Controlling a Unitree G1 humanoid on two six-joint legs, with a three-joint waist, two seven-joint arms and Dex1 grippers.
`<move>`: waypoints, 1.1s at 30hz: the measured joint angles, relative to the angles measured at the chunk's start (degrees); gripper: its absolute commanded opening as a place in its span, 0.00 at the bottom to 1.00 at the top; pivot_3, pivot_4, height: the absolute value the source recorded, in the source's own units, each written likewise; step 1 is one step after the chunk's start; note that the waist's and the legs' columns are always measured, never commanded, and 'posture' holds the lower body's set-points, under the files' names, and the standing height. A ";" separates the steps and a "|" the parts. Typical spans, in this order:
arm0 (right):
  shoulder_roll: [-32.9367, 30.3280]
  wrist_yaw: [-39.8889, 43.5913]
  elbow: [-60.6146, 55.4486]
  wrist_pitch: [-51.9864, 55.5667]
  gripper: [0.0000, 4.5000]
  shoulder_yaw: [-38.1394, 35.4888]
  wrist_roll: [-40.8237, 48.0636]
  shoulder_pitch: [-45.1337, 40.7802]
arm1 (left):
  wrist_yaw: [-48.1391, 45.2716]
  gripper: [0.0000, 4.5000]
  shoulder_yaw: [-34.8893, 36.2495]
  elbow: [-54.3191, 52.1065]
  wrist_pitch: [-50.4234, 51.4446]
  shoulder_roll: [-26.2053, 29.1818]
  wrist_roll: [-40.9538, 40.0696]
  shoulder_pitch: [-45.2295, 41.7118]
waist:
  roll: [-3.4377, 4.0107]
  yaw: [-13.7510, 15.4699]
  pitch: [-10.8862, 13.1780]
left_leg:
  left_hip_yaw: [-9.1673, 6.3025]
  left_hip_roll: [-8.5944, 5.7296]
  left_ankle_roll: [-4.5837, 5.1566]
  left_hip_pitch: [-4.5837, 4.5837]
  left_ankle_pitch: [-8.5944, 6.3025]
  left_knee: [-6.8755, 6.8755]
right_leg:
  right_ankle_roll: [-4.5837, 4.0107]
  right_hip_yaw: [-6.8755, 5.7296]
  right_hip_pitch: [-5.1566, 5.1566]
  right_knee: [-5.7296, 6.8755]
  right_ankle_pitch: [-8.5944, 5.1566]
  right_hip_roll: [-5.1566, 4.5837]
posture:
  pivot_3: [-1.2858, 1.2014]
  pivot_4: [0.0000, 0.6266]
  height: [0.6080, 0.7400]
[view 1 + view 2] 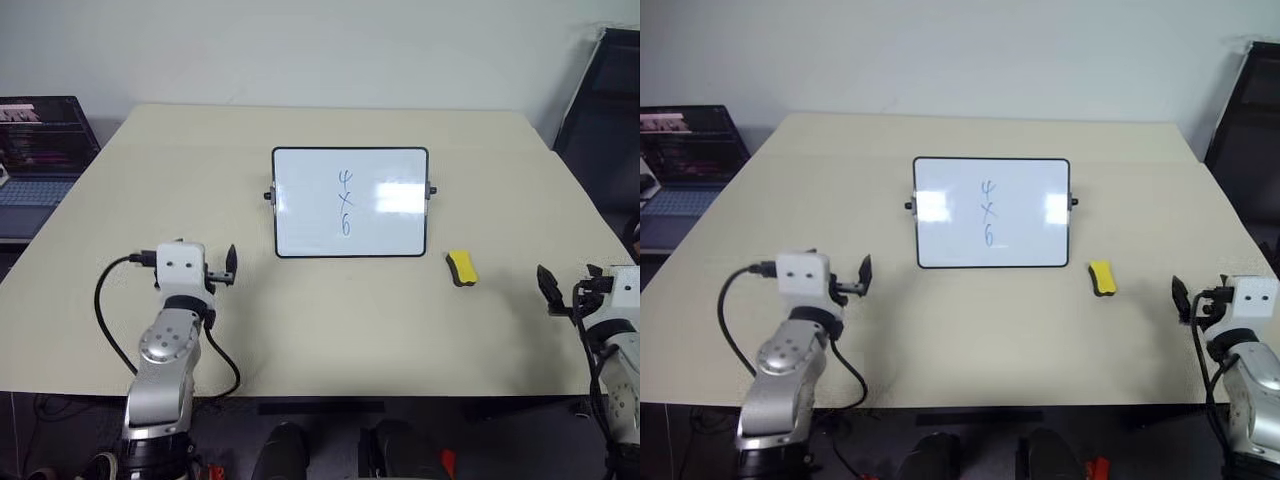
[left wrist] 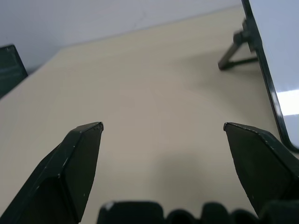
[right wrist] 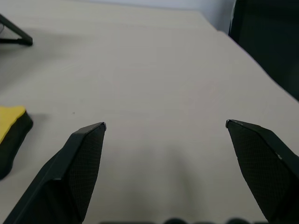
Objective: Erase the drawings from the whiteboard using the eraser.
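Note:
The whiteboard [image 1: 300,210] stands propped upright at the middle of the table, with the blue drawings [image 1: 345,202] stacked in a short column on its face. Flat on the table to the right of the board's lower corner lies the yellow eraser [image 1: 461,267]. My left gripper [image 2: 163,127] hovers open and empty near the table's front left, short of the board's left edge [image 2: 280,56]. My right gripper [image 3: 166,125] is open and empty at the front right, with the eraser [image 3: 11,128] ahead of it and toward the board.
The beige table [image 1: 330,330] has bare surface between both grippers and the board. An open laptop [image 1: 40,150] sits on a lower surface beyond the left edge. A dark flat panel stands past the right edge.

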 measured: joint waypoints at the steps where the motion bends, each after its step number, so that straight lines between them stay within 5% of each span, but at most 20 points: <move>1: 0.01 -0.20 -0.25 0.35 0.99 0.00 0.00 0.00 | 0.14 1.00 -0.48 0.04 0.00 -0.29 0.04 0.17 | -0.01 0.04 0.01 | -0.01 0.00 0.00 -0.01 0.00 0.03 | 0.01 -0.01 0.01 0.00 0.01 0.00 | 0.52 0.24 1.00; 8: 2.18 -2.38 -5.92 3.08 0.99 0.70 -0.17 2.20 | -0.42 1.00 -0.33 0.04 0.61 -0.83 -0.51 -1.25 | 0.00 0.03 0.00 | -0.02 0.02 0.01 0.00 0.01 0.01 | 0.01 -0.01 0.01 0.00 0.00 0.03 | 0.52 0.24 1.00; 18: 3.43 -8.43 -15.66 13.72 0.99 0.62 3.45 -3.26 | -5.34 1.00 5.02 2.29 -1.07 7.56 -2.34 -3.84 | 0.00 0.05 0.00 | -0.01 0.02 0.01 0.01 0.01 0.02 | 0.00 -0.02 0.00 0.00 0.00 0.03 | 0.52 0.24 1.00; 27: 5.20 -11.64 -25.10 22.87 0.99 5.28 6.53 -5.51 | -23.99 1.00 7.93 13.64 -2.51 22.70 -11.36 -17.95 | -0.01 0.02 0.03 | 0.00 -0.01 0.01 -0.10 0.00 -0.07 | -0.03 -0.14 -0.12 -0.03 -0.03 0.02 | 0.52 0.24 1.00; 33: 2.13 -8.81 -26.89 33.03 0.99 8.69 11.39 -6.82 | -36.76 1.00 2.20 11.19 2.69 24.82 -18.59 -21.69 | -0.01 0.01 0.04 | 0.01 -0.01 0.04 -0.10 -0.02 -0.08 | 0.00 -0.11 -0.12 -0.04 -0.04 0.00 | 0.52 0.24 1.00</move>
